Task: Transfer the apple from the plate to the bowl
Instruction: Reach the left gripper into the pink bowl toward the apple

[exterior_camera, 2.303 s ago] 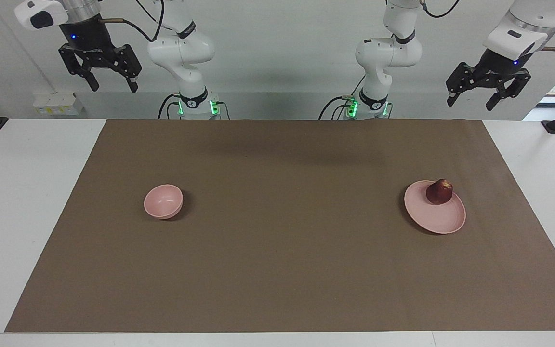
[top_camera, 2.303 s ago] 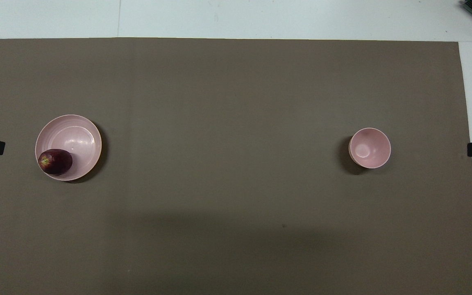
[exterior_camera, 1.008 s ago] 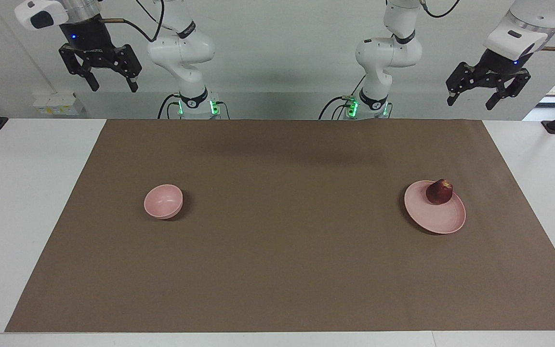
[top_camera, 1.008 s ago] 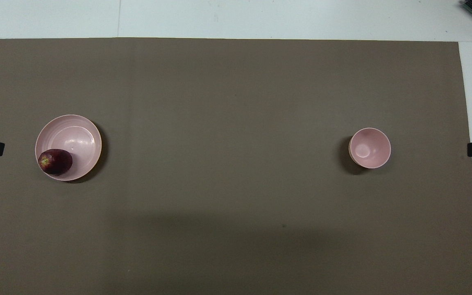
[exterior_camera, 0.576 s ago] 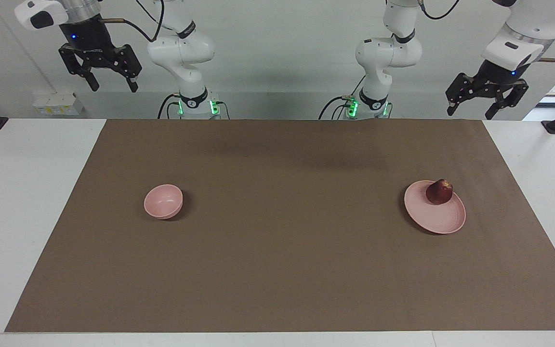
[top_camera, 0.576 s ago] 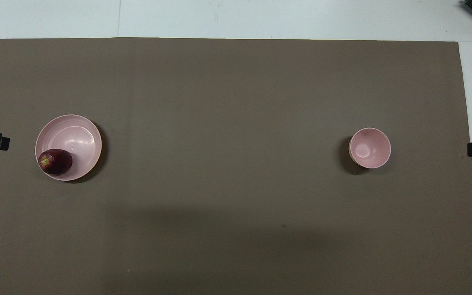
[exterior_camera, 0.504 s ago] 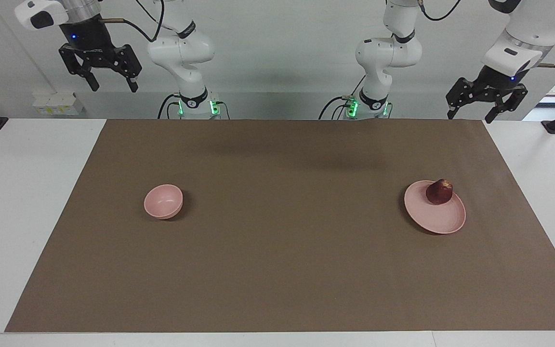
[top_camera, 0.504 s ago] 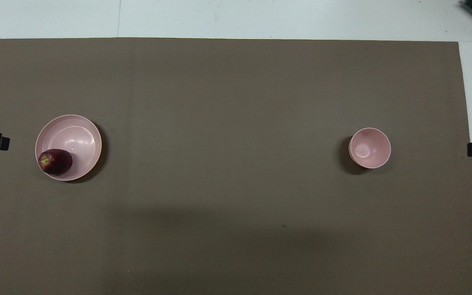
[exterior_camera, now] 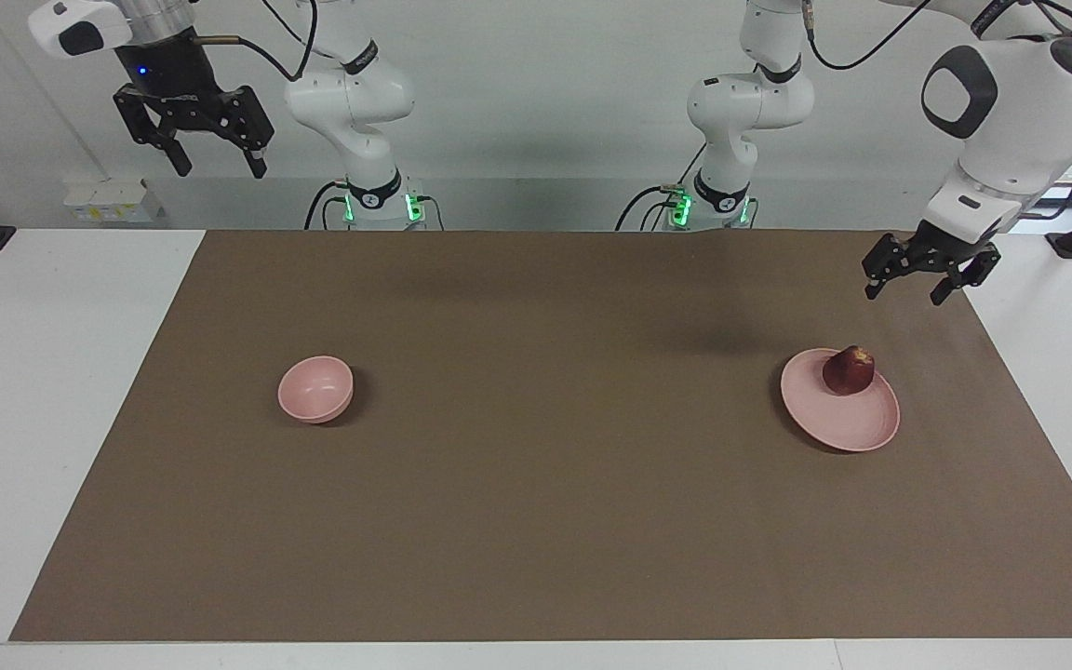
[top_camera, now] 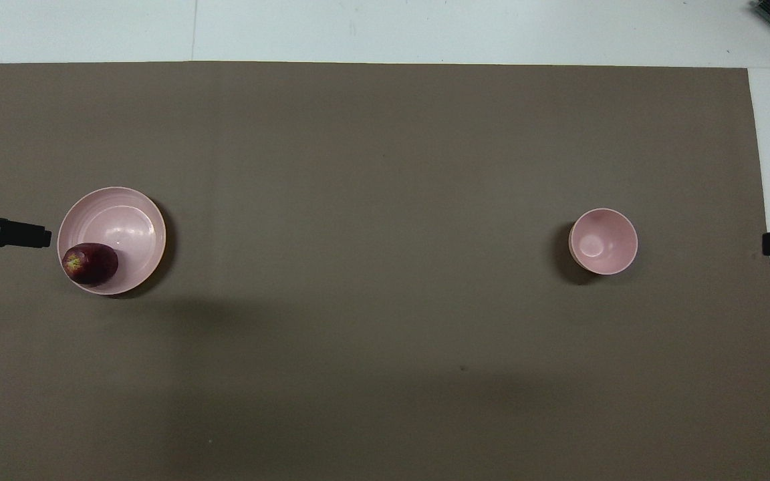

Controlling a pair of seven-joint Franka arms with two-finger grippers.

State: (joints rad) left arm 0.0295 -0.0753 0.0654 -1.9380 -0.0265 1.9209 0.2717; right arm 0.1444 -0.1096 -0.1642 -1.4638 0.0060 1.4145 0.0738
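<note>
Left gripper [exterior_camera: 916, 292] hangs over the mat beside the plate [exterior_camera: 857, 430] — fingers spread, empty — right gripper [exterior_camera: 214, 165] waits raised.

apple [exterior_camera: 848, 370] on plate [exterior_camera: 848, 423], left arm's end | bowl [exterior_camera: 314, 388] at right arm's end

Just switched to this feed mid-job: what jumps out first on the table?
The dark red apple catches the eye, sitting on the plate at its edge nearer the robots, toward the left arm's end of the brown mat. The left gripper hangs open over the mat beside the plate. The empty bowl sits toward the right arm's end; the right gripper waits raised, open.
</note>
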